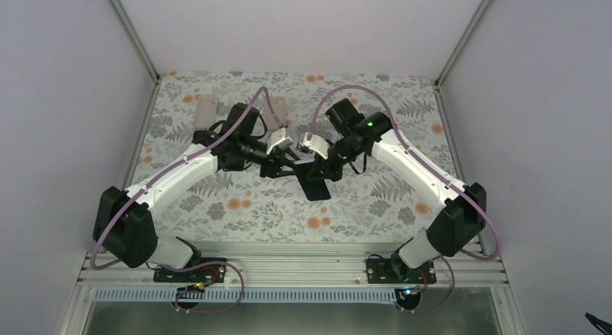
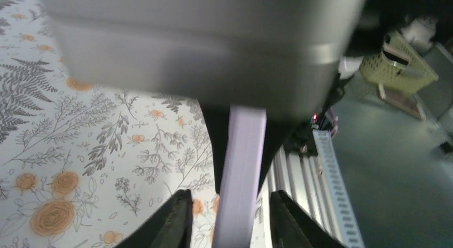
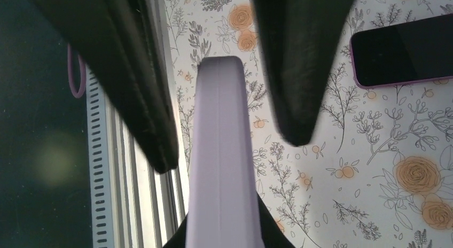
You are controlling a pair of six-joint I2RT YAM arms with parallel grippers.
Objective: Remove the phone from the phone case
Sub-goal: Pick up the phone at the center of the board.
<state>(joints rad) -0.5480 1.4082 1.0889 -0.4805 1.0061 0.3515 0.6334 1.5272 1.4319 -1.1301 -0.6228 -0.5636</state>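
Held item: lilac, soft-looking phone case (image 3: 219,200), seen edge-on, raised between both arms above the table.
Right gripper (image 3: 232,149): black fingers closed on the case's edge.
Left gripper (image 2: 232,221): fingers flank the same lilac edge from the other end, with a gap on each side; they do not pinch it.
Phone (image 3: 400,50): black-screened slab with a thin lilac border, flat on the cloth, near the right fingers but apart from them. Whether that border is its own frame cannot be told.
Step in hand, judged: parting case from phone; it looks largely done.
Handling advice: keep one firm grip on the rim, flex gently, lift clear of the phone below, and avoid the arms tugging crosswise.
Surface: white cloth printed with grey ferns and orange roses (image 1: 238,205); pale rectangular objects (image 1: 207,110) at the far side.
Room: plain pale enclosure walls (image 1: 58,97); slotted aluminium rail (image 1: 289,277) at the near edge; yellow-green lattice basket (image 2: 398,66) on the floor beyond.
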